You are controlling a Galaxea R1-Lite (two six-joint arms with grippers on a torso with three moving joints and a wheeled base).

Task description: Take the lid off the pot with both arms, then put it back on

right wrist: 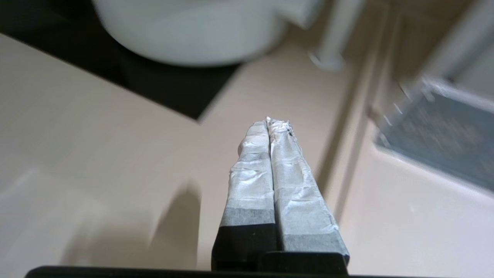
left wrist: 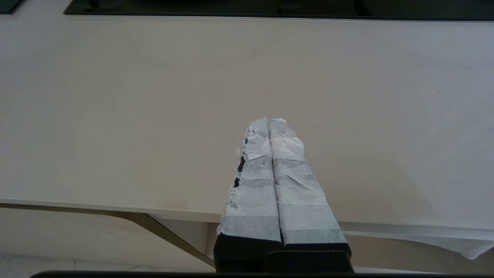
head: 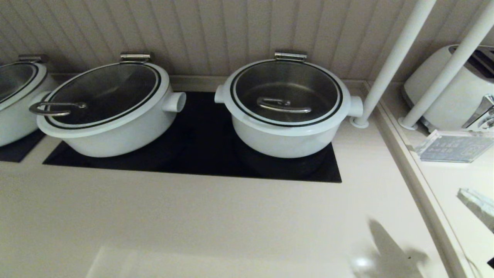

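On the black cooktop (head: 200, 154), the pot (head: 287, 137) sits at three o'clock of a wider pot (head: 112, 131), the lid (head: 286, 92) seated flat, while the left gripper (left wrist: 269, 120) and right gripper (right wrist: 272, 121), both pressed together, hover above the counter (head: 193, 224), seemingly touching nothing.
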